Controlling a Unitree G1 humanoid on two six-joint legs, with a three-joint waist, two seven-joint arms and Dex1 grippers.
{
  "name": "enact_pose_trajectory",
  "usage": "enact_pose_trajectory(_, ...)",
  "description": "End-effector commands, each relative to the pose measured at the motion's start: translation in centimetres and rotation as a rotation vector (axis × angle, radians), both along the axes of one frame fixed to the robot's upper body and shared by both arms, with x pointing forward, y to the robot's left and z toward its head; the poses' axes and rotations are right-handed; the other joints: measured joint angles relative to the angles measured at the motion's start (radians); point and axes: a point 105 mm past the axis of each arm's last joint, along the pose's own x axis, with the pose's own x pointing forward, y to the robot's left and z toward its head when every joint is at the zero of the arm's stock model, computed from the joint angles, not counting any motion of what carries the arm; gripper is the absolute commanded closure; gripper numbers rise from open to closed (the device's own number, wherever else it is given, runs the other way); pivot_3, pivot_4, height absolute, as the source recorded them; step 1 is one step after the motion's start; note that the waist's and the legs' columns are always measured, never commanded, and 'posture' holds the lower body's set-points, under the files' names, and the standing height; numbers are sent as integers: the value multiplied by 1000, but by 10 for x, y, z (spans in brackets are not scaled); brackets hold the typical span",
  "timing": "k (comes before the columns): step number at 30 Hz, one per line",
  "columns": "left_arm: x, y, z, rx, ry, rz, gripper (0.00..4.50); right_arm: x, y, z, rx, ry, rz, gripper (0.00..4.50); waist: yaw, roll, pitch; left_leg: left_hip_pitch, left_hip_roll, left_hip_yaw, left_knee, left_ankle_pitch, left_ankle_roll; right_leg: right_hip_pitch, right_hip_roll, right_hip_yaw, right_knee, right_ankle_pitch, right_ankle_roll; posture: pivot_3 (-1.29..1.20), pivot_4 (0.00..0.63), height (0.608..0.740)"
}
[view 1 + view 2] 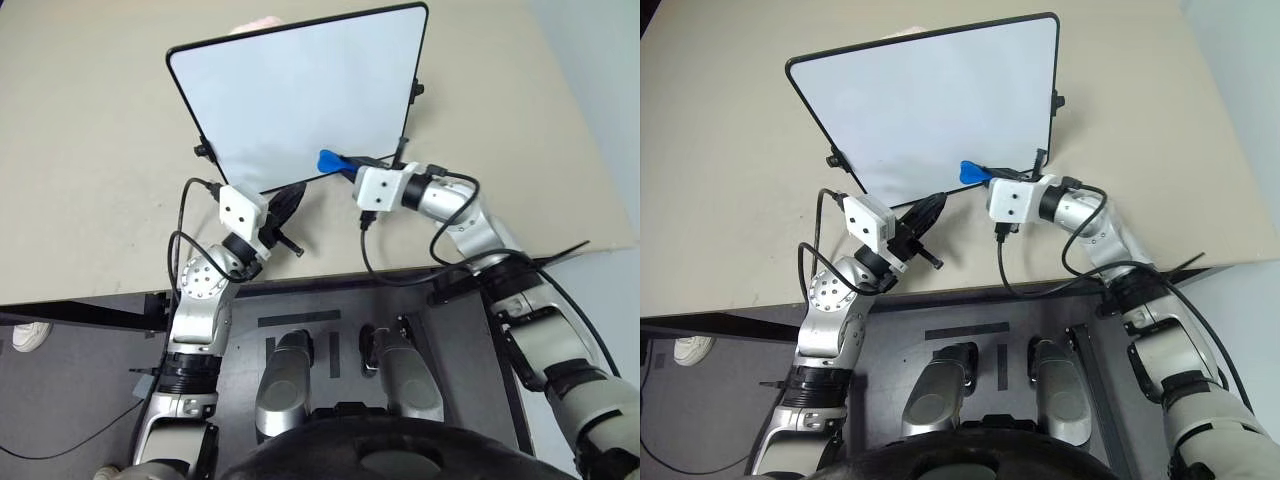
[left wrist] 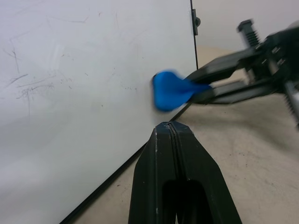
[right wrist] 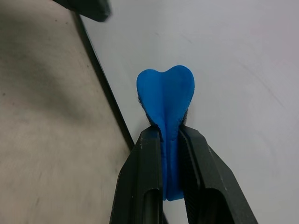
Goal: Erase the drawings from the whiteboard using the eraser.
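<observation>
The whiteboard (image 1: 310,90) stands tilted on the beige table, white with a thin black frame. My right gripper (image 1: 350,162) is shut on the blue eraser (image 1: 329,159), whose wide end (image 3: 166,93) presses against the board's face near its lower edge. My left gripper (image 1: 293,197) is shut with nothing between its fingers (image 2: 154,154), its tip right at the board's lower frame, just left of the eraser (image 2: 170,90). The drawings are out of view. The board's face carries faint grey smears (image 2: 28,88).
The beige table (image 1: 80,150) spreads wide around the board, and its front edge (image 1: 330,275) runs just below my wrists. Small black knobs (image 1: 418,90) stick out from the board's sides. Something pale pink (image 1: 255,22) peeks over the board's top edge.
</observation>
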Motion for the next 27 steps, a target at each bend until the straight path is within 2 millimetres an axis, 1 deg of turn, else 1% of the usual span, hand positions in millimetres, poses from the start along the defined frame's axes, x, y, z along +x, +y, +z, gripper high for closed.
enact_pose_trajectory(1, -4, 4, 10, -7, -38, -3, 4500, -21, -22, 13, 38, 142, 28, 4206, 2, 0, 0, 0, 0, 0, 0, 0, 1, 1, 0, 0, 0, -1, 1, 0, 150, 740)
enact_pose_trajectory(4, -5, 7, 9, -1, -32, -5, 4500, -42, -43, -7, -31, 319, 28, 4206, 2, -1, 0, 0, -1, 0, 1, 0, 1, 2, 0, 0, 0, -3, 3, 0, 150, 740)
enact_pose_trajectory(6, -5, 8, 9, 5, -29, -9, 4500, -50, -53, -19, -60, 399, 14, 4206, 3, -1, 0, 1, -1, 0, 1, 0, 1, 3, 1, 0, 0, -4, 4, 0, 150, 740)
enact_pose_trajectory(8, -3, 8, 10, 10, -30, -12, 4500, -50, -57, -27, -48, 457, -24, 3559, 0, -1, 0, 2, -1, 0, 1, 0, 1, 5, 1, 0, 0, -7, 9, 0, 150, 740)
enact_pose_trajectory(10, -2, 11, 11, 16, -32, -11, 4500, -48, -53, -30, -48, 462, -40, 2982, -4, -1, 0, 5, -1, 1, 1, 0, 1, 7, 1, 1, 0, -9, 13, 0, 150, 740)
enact_pose_trajectory(13, 1, 14, 14, 25, -36, -11, 4500, -44, -45, -25, -21, 424, -40, 1915, -5, -1, 0, 8, 0, 0, 1, 1, 2, 10, 3, 2, 0, -9, 14, 0, 150, 740)
enact_pose_trajectory(15, 1, 15, 16, 33, -39, -10, 4500, -39, -44, -16, 1, 375, -53, 1256, -4, -1, 0, 8, 0, -1, 1, 2, 2, 10, 3, 2, 1, -9, 14, 0, 150, 740)
enact_pose_trajectory(17, 0, 15, 17, 40, -41, -10, 4500, -35, -48, -4, 33, 337, -62, 1256, -4, -1, 0, 8, 0, -1, 1, 2, 3, 10, 3, 2, 1, -9, 14, 0, 150, 740)
enact_pose_trajectory(19, 0, 18, 15, 48, -34, -5, 4500, -35, -51, 3, 65, 328, -69, 1256, 1, -1, 0, 7, 0, -1, 1, 2, 3, 10, 3, 2, 0, -10, 15, 0, 150, 740)
enact_pose_trajectory(22, -2, 22, 15, 51, -27, -5, 4500, -38, -54, 9, 102, 331, -80, 1256, 4, -1, 0, 7, -1, -2, 1, 1, 3, 10, 3, 2, 0, -10, 14, 0, 150, 740)
enact_pose_trajectory(24, -1, 22, 14, 55, -20, -11, 4500, -39, -56, 10, 106, 318, -86, 1256, 4, -1, 0, 7, -1, -2, 1, 0, 3, 10, 3, 2, 0, -8, 9, 0, 150, 740)
enact_pose_trajectory(27, 4, 18, 15, 53, -21, -27, 4500, -42, -59, 12, 129, 326, -98, 1256, 5, -1, 0, 7, -1, -1, 1, -1, 3, 10, 3, 2, 0, -8, 8, 0, 150, 740)
